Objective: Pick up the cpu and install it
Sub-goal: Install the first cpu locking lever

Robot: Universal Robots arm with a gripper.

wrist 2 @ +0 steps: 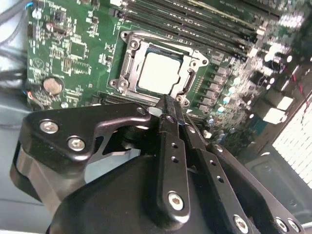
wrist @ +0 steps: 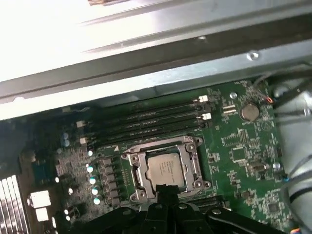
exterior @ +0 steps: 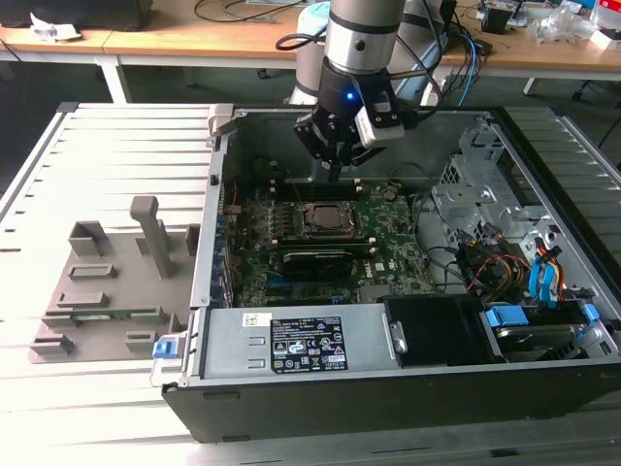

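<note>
Inside the open computer case [exterior: 543,383], the cpu [wrist 2: 160,73] lies flat in the black metal-framed socket [wrist 2: 127,62] on the green motherboard [exterior: 393,254], silvery top facing up. It is nearly square, so no long axis stands out; its edges run parallel to the socket frame, and in the first wrist view the cpu [wrist: 165,168] carries faint print too small to read. The gripper [wrist 2: 168,108] hangs just above the socket's edge, its black fingers [wrist 2: 171,146] pressed together with nothing between them. Memory slots [wrist: 146,122] run along one side of the socket, with the case wall beyond them. Room above the socket is free apart from the arm. On the exterior view's left, a grey fixture [exterior: 107,291] sits on the slatted table [exterior: 87,136]. A white and black label [exterior: 306,345] marks the power supply cover, unreadable.
</note>
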